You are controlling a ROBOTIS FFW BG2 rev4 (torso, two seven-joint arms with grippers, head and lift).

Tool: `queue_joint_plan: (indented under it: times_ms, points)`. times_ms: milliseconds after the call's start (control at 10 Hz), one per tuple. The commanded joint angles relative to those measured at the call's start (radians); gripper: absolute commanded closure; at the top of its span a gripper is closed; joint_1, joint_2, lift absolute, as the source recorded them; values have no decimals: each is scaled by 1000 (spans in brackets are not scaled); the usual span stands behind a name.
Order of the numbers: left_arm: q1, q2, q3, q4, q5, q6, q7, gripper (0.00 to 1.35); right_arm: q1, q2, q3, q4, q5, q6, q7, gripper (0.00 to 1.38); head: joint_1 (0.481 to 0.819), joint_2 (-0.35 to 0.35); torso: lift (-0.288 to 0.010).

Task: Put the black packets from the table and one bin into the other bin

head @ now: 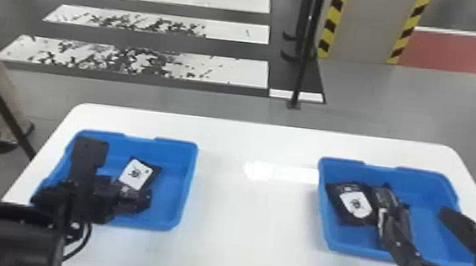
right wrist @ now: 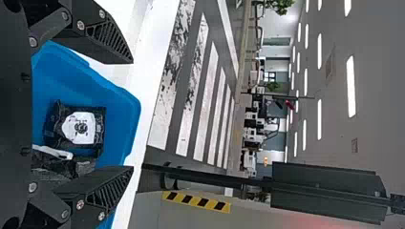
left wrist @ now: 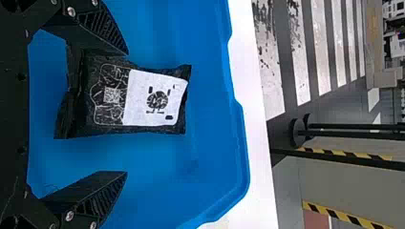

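Occupying left bin [head: 178,166]: one black packet [head: 135,173], left pincer [head: 128,199] wide above. Right bin [head: 426,180]: two black packets [head: 354,204] at left, right pincer [head: 415,203] wide above.

Our left arm [head: 6,237] is black with a broad, rounded, glossy casing and a thin black cable [head: 85,244]. Our black fingers [left wrist: 98,188] are wedge-shaped, with slanted ribs along their sides and silvery screws [left wrist: 69,215] near their bases.
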Motion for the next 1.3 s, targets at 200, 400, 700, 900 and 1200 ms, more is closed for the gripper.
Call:
queue_joint_plan:
  times_ms: [200,400,700,900,1200]
  points:
    - [-76,14,-14,110,-43,44,3,242,-9,-6,17,1,-13,2,7,254,695,48,-110]
    - [-89,18,-26,114,-84,125,11,1121,-9,-6,17,1,-17,0,8,254,695,69,-110]
    - [-71,14,-38,112,-76,22,8,1210,-11,-8,19,11,-27,0,11,254,695,77,-110]
    - [-57,11,-30,107,-21,-47,8,1210,-11,-11,19,11,-29,0,14,254,695,61,-110]
    - [59,-23,44,-87,101,-221,23,1210,-28,-11,19,-6,-33,0,16,254,695,36,-110]
